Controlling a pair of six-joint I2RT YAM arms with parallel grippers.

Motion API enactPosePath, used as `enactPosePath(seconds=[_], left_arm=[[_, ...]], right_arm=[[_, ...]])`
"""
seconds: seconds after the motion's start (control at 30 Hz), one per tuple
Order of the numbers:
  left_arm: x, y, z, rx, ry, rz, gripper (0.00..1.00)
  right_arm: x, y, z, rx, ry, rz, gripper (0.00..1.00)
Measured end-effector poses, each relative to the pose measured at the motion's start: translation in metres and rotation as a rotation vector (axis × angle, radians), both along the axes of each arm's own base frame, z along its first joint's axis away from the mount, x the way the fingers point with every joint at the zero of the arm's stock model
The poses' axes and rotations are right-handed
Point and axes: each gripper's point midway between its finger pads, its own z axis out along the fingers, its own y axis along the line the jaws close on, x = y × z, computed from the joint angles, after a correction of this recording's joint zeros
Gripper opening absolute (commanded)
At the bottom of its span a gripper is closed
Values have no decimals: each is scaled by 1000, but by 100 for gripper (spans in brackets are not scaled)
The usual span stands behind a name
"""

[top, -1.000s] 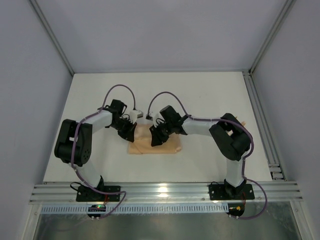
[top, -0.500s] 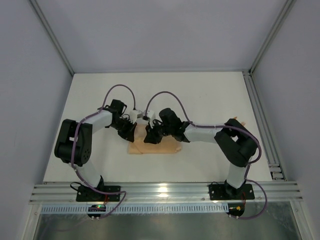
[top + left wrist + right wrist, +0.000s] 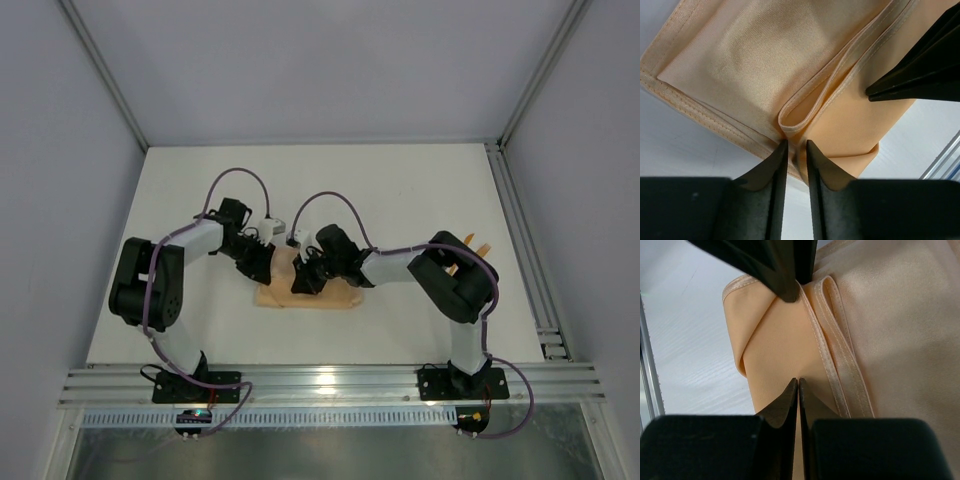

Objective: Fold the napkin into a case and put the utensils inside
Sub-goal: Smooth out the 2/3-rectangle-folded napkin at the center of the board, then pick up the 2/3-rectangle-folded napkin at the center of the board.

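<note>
Napkin (image 3: 335, 297), folded into a layered peach-orange strip, lay near the middle of the white table (image 3: 400, 180), between the two arms. The left gripper (image 3: 795, 146) had its fingers slightly parted around a looped hem at the cloth's edge. The right gripper (image 3: 798, 382) faced it from just across the fold, its fingertips pressed fully together over the fabric. Orange utensils (image 3: 478, 244) lay well apart at the table's right side, partly hidden behind the right arm.
</note>
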Motion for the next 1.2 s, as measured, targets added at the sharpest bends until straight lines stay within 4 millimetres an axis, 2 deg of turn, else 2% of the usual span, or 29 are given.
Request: enactPosePath(seconds=[0.1, 0.27, 0.43, 0.73, 0.93, 1.07, 1.2], left_arm=[[1, 0, 3, -21, 4, 8, 35], [6, 6, 6, -24, -5, 27, 35], [-1, 7, 8, -23, 15, 20, 35], [-5, 5, 31, -52, -31, 5, 40], [-5, 10, 31, -26, -33, 20, 29], [-4, 11, 28, -9, -27, 35, 13], [-4, 11, 20, -6, -4, 34, 12]], right_arm=[[1, -1, 0, 1, 12, -12, 6], [2, -2, 0, -1, 25, -19, 6], [2, -2, -1, -8, 32, -21, 7], [4, -4, -1, -10, 43, -21, 6], [4, -4, -1, -9, 44, -21, 6], [4, -4, -1, -9, 44, -20, 6], [4, -4, -1, -8, 45, -20, 6]])
